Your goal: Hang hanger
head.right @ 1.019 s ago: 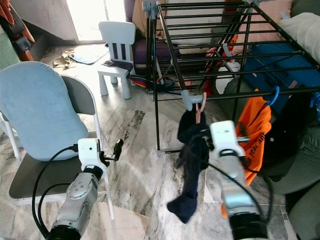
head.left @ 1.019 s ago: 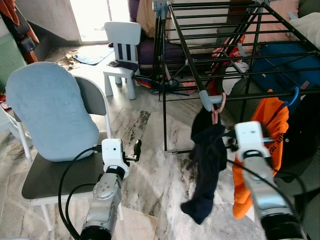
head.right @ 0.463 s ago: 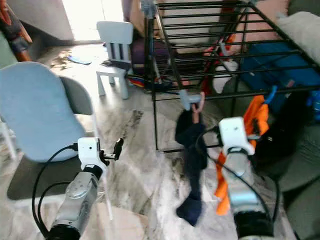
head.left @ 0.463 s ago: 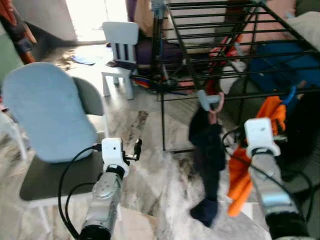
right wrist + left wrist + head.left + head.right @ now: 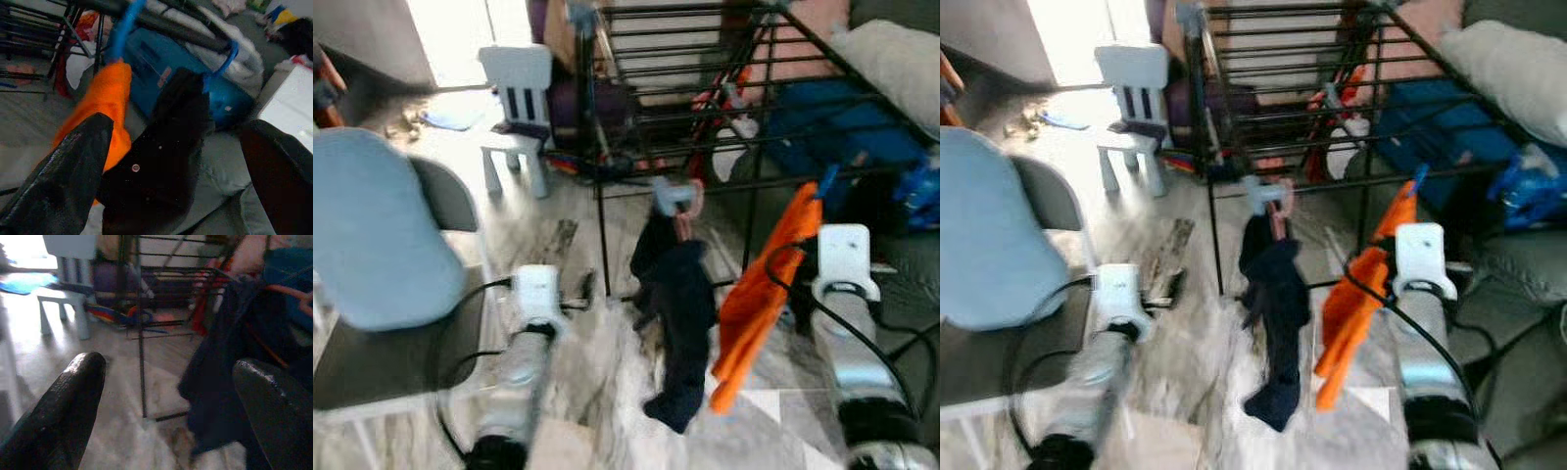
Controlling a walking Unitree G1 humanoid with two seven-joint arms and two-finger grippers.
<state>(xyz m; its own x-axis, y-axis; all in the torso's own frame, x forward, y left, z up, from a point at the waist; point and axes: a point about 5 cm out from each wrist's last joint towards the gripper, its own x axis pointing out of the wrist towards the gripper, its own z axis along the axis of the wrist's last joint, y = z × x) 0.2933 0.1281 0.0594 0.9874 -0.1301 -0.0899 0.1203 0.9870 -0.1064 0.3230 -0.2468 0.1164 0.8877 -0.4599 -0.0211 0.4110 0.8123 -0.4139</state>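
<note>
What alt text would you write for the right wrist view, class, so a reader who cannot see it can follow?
Between the right gripper's two open black fingers, an orange garment on a blue hanger and a black garment on another blue hanger hang from a drying rack's rail. Behind them lies a blue bag.

pink hanger (image 5: 686, 209) hooked on the black drying rack (image 5: 705, 98), dark garment (image 5: 677, 323) dangling.

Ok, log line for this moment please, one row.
stage: hanger hung | navy garment on pink hanger, on rack rail | orange garment beside | right claw open, holding nothing | left claw open, low
</note>
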